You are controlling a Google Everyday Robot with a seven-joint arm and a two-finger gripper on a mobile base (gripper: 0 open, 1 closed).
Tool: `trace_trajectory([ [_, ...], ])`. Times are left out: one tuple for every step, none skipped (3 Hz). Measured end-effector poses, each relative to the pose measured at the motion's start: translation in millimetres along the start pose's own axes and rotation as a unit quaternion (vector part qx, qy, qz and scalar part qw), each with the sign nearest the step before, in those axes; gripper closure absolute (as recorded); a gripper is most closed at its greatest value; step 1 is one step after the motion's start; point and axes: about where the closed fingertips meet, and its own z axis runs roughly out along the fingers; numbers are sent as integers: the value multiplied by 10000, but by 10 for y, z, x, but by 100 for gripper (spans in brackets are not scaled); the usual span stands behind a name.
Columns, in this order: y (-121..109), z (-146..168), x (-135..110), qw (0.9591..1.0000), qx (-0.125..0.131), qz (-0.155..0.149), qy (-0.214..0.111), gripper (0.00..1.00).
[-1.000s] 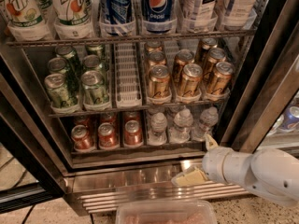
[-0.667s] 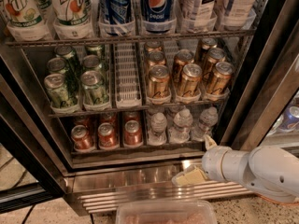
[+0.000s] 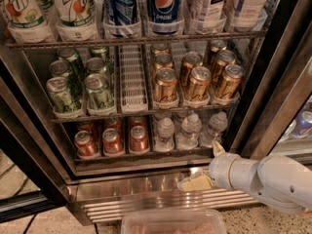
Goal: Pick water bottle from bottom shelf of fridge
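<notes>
Three small clear water bottles with white caps stand at the right of the fridge's (image 3: 273,96) bottom shelf (image 3: 141,156): left (image 3: 165,130), middle (image 3: 191,128), right (image 3: 215,126). My gripper (image 3: 205,166) is in front of the shelf's right end, just below and in front of the right bottle. Its cream fingers are spread, one tip pointing up near the shelf edge (image 3: 217,149) and one lying low over the steel base (image 3: 194,183). It holds nothing and touches no bottle.
Red-orange cans (image 3: 112,140) fill the shelf's left lanes. Green cans (image 3: 78,87) and gold cans (image 3: 195,82) stand on the rack above, with 7UP and Pepsi bottles (image 3: 163,6) on top. A shiny louvred base (image 3: 136,199) lies below. A clear plastic tub (image 3: 173,222) sits at the bottom edge.
My arm and gripper have shifted slightly left along the front of the bottom shelf. The bottles and cans have not moved.
</notes>
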Motion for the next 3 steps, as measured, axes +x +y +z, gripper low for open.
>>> trace_trajectory([
  [-64, 130, -22, 9994, 245, -28, -263, 5],
  [-194, 209, -36, 9958, 710, -129, -564, 18],
  [-343, 233, -76, 9882, 1201, -269, -906, 17],
])
